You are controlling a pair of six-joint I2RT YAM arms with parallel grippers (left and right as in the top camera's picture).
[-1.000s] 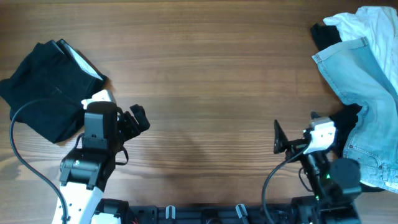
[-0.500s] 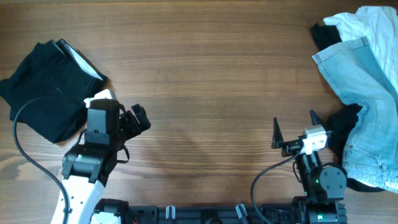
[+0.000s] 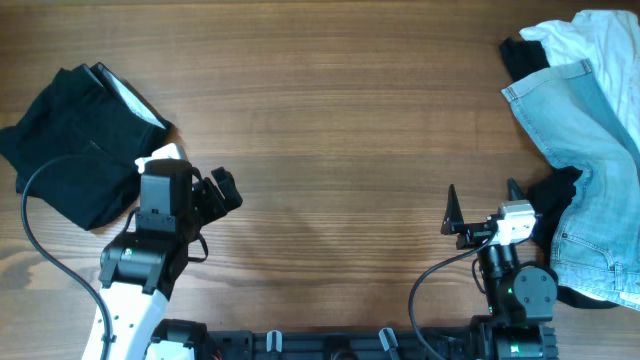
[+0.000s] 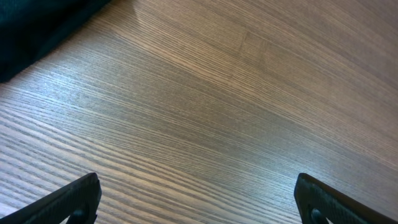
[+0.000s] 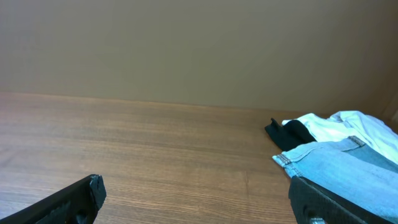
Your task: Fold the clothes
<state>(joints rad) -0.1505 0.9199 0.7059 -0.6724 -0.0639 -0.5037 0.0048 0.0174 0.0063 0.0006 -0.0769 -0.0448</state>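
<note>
A large black garment (image 3: 70, 140) lies folded at the left of the table, and its edge shows in the left wrist view (image 4: 37, 25). Pale blue jeans (image 3: 585, 150) lie heaped at the right with a white top (image 3: 590, 35) and a black garment (image 3: 522, 55) under them. These also show in the right wrist view: jeans (image 5: 348, 171), white top (image 5: 336, 127). My left gripper (image 3: 222, 190) is open and empty beside the folded garment. My right gripper (image 3: 482, 200) is open and empty, left of the jeans.
Bare wooden table (image 3: 330, 130) lies between the two piles. Black cables (image 3: 30, 230) loop from each arm near the front edge. A plain wall (image 5: 186, 43) stands behind the table in the right wrist view.
My right arm has sunk a little and tilted to nearly level, its gripper now pointing away across the table. The left arm has barely moved.
</note>
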